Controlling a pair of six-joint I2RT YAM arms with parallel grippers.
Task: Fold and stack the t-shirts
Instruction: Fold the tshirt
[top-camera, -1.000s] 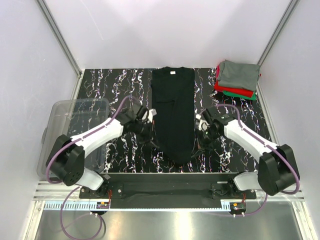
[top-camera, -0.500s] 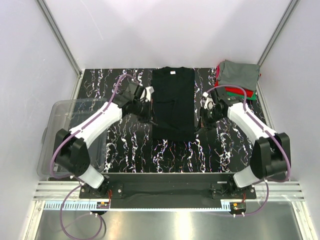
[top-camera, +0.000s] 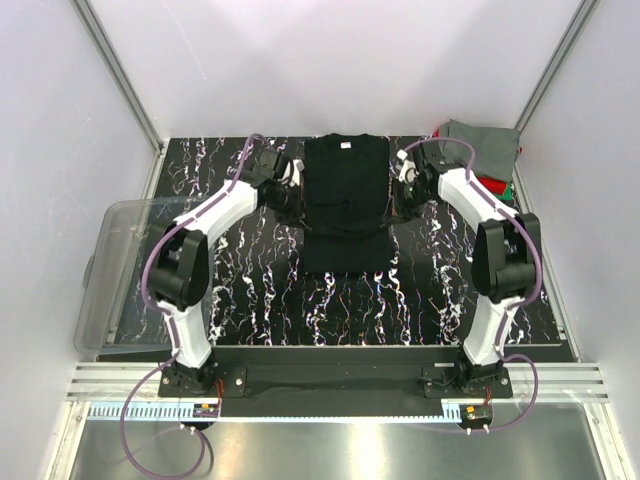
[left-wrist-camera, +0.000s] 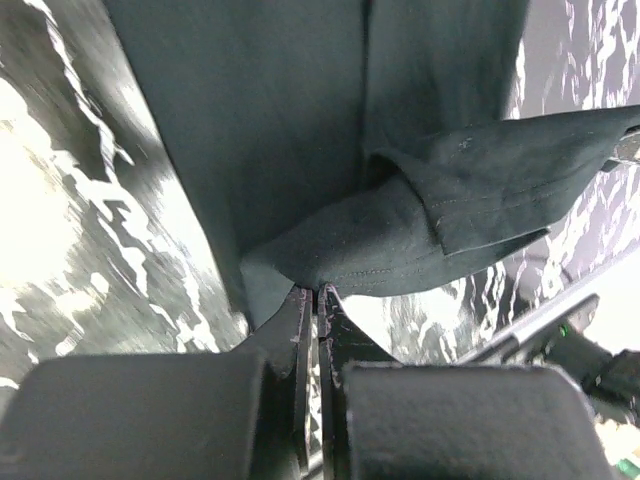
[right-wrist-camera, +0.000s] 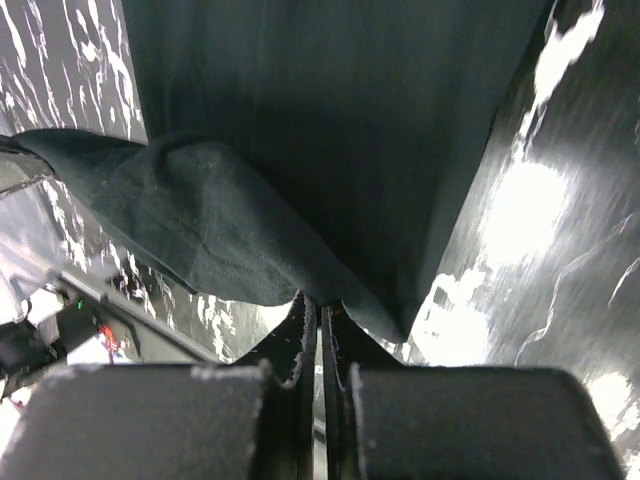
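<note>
The black t-shirt (top-camera: 345, 190) lies in a long strip at the back middle of the marbled table, white neck tag at its far end. My left gripper (top-camera: 293, 203) is at its left edge, shut on a lifted fold of the black cloth (left-wrist-camera: 420, 230). My right gripper (top-camera: 397, 205) is at the right edge, likewise shut on a raised fold (right-wrist-camera: 200, 230). In both wrist views the jaws (left-wrist-camera: 316, 292) (right-wrist-camera: 320, 300) pinch the hem, with the rest of the shirt flat beneath. Folded grey, red and green t-shirts (top-camera: 478, 152) sit stacked at the back right corner.
A clear plastic bin (top-camera: 125, 270) stands at the table's left edge. White walls with metal posts enclose the back and both sides. The arms' base rail (top-camera: 340, 375) runs along the near edge.
Both grippers have travelled away from the bases toward the back, carrying the shirt's near end with them. The shirt now looks much shorter, its near part doubled over.
</note>
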